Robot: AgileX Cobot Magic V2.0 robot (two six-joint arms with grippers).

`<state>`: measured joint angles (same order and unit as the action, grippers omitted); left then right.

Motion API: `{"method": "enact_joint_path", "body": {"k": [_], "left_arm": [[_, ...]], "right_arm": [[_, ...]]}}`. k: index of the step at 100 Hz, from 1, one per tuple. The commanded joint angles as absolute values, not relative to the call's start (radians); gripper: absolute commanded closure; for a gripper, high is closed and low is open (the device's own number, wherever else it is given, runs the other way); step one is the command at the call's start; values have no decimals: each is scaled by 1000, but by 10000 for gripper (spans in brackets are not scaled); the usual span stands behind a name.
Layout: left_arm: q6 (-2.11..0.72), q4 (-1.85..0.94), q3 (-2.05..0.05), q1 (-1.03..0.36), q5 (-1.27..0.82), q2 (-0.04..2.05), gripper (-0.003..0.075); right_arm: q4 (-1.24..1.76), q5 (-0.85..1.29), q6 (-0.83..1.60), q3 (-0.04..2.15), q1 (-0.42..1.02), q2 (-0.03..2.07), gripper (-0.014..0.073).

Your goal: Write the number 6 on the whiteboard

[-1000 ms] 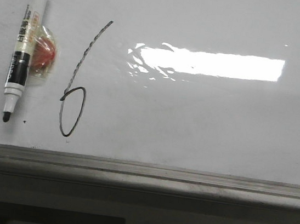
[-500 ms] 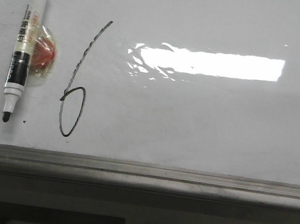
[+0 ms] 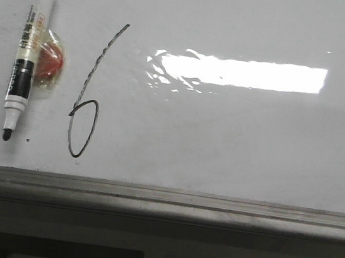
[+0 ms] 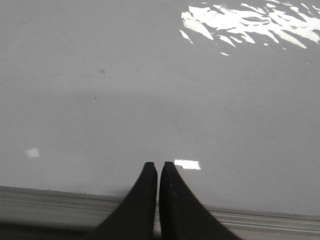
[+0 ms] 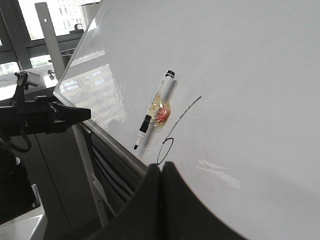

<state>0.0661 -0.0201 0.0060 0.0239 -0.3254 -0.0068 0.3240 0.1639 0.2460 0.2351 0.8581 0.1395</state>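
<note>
The number 6 (image 3: 87,102) is drawn in thin black line on the whiteboard (image 3: 234,143), left of the glare, with a slanted stem and a narrow oval loop. It also shows in the right wrist view (image 5: 172,132). A black-and-white marker (image 3: 26,56) lies uncapped on the board to the 6's left, tip down, and shows in the right wrist view (image 5: 154,110). My left gripper (image 4: 158,165) is shut and empty over blank board (image 4: 150,90). My right gripper (image 5: 161,165) is shut and empty, apart from the board (image 5: 250,100).
A red-and-yellow round holder (image 3: 50,65) sits behind the marker. A grey metal ledge (image 3: 163,198) edges the board below. A small black speck (image 3: 28,140) lies near the marker tip. The other arm (image 5: 45,117) and a grey stand (image 5: 50,40) show at the board's side.
</note>
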Motion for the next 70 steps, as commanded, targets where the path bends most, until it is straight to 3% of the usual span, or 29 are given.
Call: {"method": "enact_joint_path", "body": {"k": [1, 44, 70], "left_arm": [[77, -22, 48, 28, -254, -37, 739], [77, -22, 48, 28, -254, -37, 739], [77, -22, 48, 28, -254, -37, 739]], "right_arm": [[318, 93, 254, 262, 858, 148, 657], [318, 93, 254, 260, 842, 148, 657], [318, 62, 254, 225, 580, 158, 657]]}}
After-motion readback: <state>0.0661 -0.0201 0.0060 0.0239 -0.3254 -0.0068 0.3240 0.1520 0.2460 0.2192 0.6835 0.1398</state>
